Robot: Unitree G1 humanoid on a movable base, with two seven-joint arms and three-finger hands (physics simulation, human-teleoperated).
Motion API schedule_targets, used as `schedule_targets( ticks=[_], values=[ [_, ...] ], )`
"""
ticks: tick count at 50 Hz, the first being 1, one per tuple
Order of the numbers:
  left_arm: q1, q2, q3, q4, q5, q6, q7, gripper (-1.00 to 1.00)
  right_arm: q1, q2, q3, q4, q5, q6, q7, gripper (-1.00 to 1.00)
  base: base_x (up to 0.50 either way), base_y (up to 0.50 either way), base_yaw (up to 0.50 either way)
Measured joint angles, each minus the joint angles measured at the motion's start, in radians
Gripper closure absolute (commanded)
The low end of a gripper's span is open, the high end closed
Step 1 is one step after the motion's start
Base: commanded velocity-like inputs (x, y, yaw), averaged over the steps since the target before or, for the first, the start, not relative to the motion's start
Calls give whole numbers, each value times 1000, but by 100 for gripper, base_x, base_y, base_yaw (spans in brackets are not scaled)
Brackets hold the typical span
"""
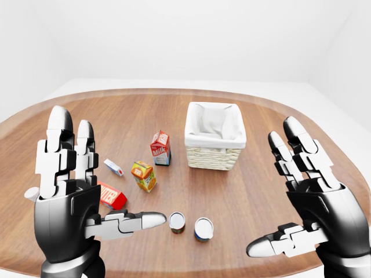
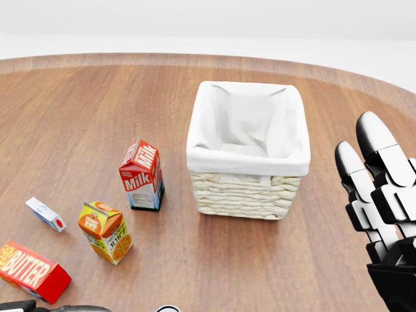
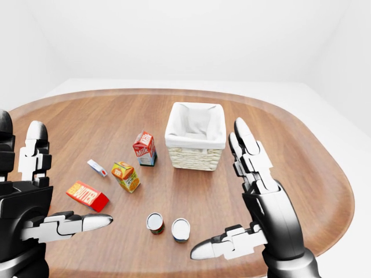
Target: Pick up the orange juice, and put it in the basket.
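While I hold my left hand [image 1: 69, 197] & right hand [image 1: 310, 197] up, fingers spread wide w/ nothing in them, the orange juice carton [image 2: 105, 231] stands on the table [image 2: 78, 117], left of the white-lined basket [image 2: 248, 153], near the milk carton [image 2: 142, 175].

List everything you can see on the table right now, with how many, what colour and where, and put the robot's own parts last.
Oval wooden table: one, brown, under everything.
White-lined wicker basket: one, cream, head view centre, empty.
Red milk carton: one, upright, left of the basket.
Orange juice carton: one, orange-yellow, lower left of the milk.
Small white and blue box: one, left of the juice.
Red butter box: one, head view bottom left.
Tin cans: two, side by side, left-eye view bottom centre.
Left robot hand: black-white, open, raised.
Right robot hand: black-white, open, raised.
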Motion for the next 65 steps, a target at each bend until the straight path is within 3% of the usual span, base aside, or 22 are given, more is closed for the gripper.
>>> schedule_targets(
  ticks=[23, 35, 60, 65],
  values=[
    [-3, -9, -4, -1, 8, 0, -10, -100, -2, -18, 0, -1, 6, 0, 0, -100, 50, -1, 0],
    [-6, -17, -9, -1, 19, 0, -18, -100, -2, -21, 1, -1, 8, 0, 0, -100, 4, -47, 0],
    [-10, -39, -14, -1, 37, 0, -40, -100, 9, -17, -8, -1, 1, 0, 0, -100, 0, 0, 0],
    [-9, -41, -15, 0, 38, 0, -42, -100, 6, -28, -2, 0, 3, 0, 0, -100, 47, 4, 0]
  ],
)
